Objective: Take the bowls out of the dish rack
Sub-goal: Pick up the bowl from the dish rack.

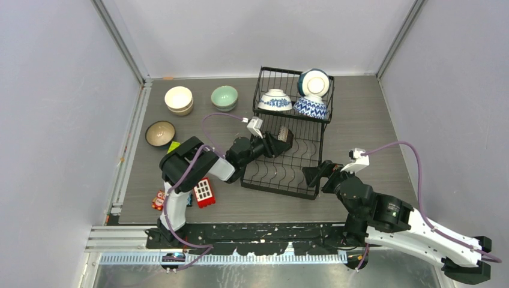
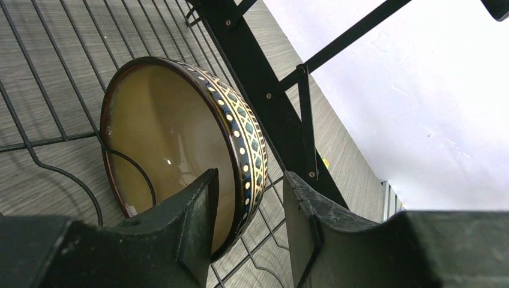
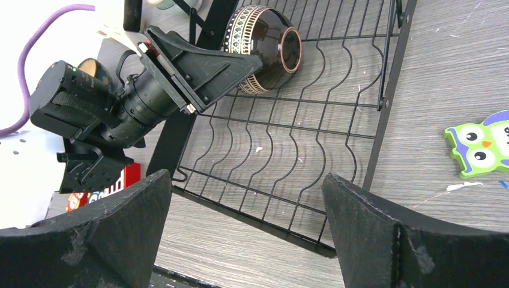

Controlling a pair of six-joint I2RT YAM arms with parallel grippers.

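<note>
The black wire dish rack (image 1: pixel 282 189) stands mid-table. A brown patterned bowl (image 1: pixel 284 138) lies on its side in the lower tier. My left gripper (image 1: pixel 277 143) is open and straddles the bowl's rim. In the left wrist view one finger (image 2: pixel 198 204) is inside the bowl (image 2: pixel 162 132) and the other stands just clear outside. Two blue-and-white bowls (image 1: pixel 275 100) (image 1: pixel 310 107) and a teal bowl (image 1: pixel 314 82) sit in the upper basket. Cream (image 1: pixel 179 99), pale green (image 1: pixel 224 97) and brown (image 1: pixel 160 133) bowls sit on the table at left. My right gripper (image 1: pixel 313 175) is open and empty at the rack's front right corner.
Toy blocks lie by the left arm: a red one (image 1: pixel 204 192), a small one (image 1: pixel 159 200) and a green one (image 1: pixel 173 146). A green owl toy (image 3: pixel 480 144) lies right of the rack (image 3: pixel 252 207). Walls enclose the table on three sides.
</note>
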